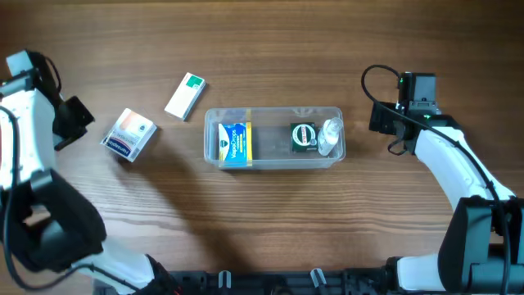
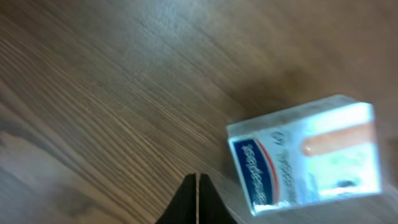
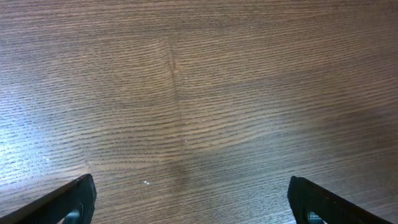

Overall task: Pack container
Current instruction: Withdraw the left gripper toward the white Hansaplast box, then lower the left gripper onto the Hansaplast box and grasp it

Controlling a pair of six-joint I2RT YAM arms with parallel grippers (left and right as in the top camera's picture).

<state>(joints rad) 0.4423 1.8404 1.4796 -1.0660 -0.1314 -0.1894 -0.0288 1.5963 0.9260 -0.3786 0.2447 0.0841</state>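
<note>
- Brown wood-grain tabletop point(image 1: 270, 221) carried everything.
- The container point(image 1: 270, 109) lay at the middle of it, long side running left to right.
- Inside, a blue-and-yellow box point(image 1: 236, 143) sat at the container's left end. A dark square box point(image 1: 304, 137) sat toward the right end, just beside what looked like a small clear bottle point(image 1: 329, 136).
- A white-and-green box point(image 1: 186, 96) lay outside, near the container's upper left corner.
- A white, blue and orange box point(image 2: 305, 155) lay further left.
- The left claw point(image 2: 197, 183) was closed, fingertips together and holding nothing, just beside that box.
- The right claw point(image 3: 193, 196) stood wide open and empty over bare wood, right of the container.
</note>
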